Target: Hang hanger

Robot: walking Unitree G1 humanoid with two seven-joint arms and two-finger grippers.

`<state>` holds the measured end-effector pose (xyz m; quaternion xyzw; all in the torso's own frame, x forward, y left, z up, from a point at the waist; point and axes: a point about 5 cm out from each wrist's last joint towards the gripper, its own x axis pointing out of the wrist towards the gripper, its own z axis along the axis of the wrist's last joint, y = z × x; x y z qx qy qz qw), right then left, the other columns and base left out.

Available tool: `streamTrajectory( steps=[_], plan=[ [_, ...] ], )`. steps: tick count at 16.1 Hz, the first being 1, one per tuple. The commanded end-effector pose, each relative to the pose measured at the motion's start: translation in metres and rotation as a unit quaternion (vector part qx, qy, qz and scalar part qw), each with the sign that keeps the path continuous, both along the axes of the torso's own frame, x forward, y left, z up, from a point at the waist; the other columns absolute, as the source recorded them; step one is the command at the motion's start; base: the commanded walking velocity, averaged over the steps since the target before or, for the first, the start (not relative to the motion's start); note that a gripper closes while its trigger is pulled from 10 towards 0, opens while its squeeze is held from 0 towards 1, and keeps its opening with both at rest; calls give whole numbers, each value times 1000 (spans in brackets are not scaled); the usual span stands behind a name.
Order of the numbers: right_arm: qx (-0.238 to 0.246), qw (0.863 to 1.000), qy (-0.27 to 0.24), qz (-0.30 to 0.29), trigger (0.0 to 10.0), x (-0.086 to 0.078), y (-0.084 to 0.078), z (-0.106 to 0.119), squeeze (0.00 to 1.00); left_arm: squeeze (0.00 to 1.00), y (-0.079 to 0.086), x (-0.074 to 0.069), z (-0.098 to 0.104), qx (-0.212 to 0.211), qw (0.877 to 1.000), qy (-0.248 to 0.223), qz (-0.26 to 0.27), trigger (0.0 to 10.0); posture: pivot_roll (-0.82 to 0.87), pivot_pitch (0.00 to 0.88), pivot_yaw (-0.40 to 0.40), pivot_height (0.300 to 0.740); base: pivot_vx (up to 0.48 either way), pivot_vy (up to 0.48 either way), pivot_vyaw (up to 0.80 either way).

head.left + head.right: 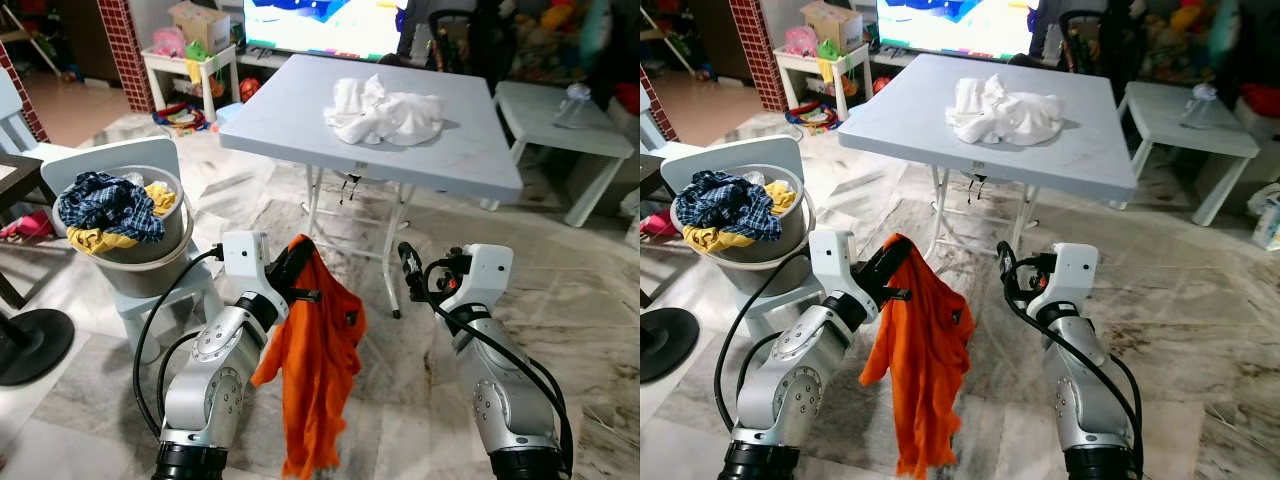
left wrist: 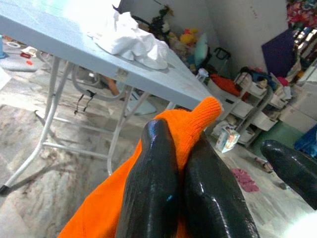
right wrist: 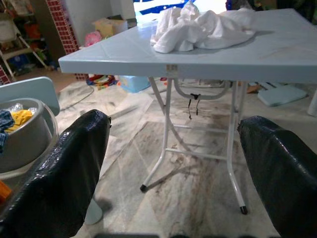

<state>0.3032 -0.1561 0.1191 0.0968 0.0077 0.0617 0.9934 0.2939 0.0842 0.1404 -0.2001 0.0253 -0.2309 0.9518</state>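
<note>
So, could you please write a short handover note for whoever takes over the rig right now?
Left gripper: shut on the orange garment, which hangs down from it above the floor.
Right gripper: open, holding nothing, raised in front of the folding table.
White cloth lies crumpled on the table; a bucket of laundry sits on a chair to the robot's left.
Done: orange garment picked up.
Left: I can make out no hanger or rail, so hanging is not yet done.
</note>
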Motion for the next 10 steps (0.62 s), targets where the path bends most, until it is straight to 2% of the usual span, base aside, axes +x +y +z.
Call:
streamTrajectory(
  steps=[1,7,8,10],
  plan=[
    [-2,1000,-1,-2,10000,0,-2,-1,0,0,-2,0,0,5,1000,-3,1,10000,57,0,-73,740,431,0,0],
    [2,1000,6,-1,10000,0,0,-5,0,0,-3,1,-3,4,1000,-1,0,10000,64,0,-89,740,434,0,0],
    [5,1000,4,1,10000,3,3,-6,0,0,-12,1,-5,1,1000,2,-14,10000,59,0,-79,740,435,0,0],
    [-2,1000,-6,4,10000,5,3,-4,0,0,-15,1,-7,3,1000,4,-19,10000,58,0,-76,740,435,0,0]
  ],
)
